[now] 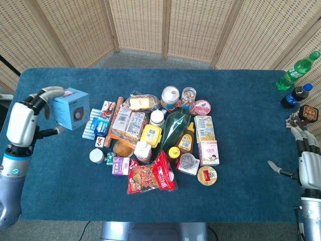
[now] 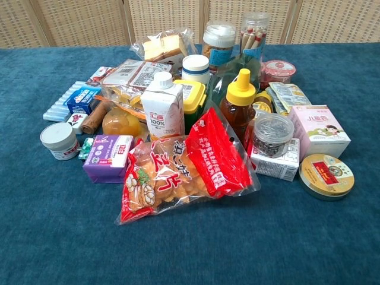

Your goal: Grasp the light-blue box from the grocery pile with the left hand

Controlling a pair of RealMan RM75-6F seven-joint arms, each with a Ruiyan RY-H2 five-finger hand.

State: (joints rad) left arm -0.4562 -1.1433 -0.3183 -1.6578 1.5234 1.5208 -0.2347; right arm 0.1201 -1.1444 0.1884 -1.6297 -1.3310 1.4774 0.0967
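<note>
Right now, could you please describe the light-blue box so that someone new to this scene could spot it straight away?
Start at the grocery pile in the middle of the blue table, then look past its left edge. There the left hand holds the light-blue box up, clear of the pile. Unlike the goods lying on the cloth, it is a plain pale-blue cube with a dark round mark on one face.

Staged lab tabletop, blue cloth table (image 1: pixel 241 100), wicker screens (image 1: pixel 165 25)
</note>
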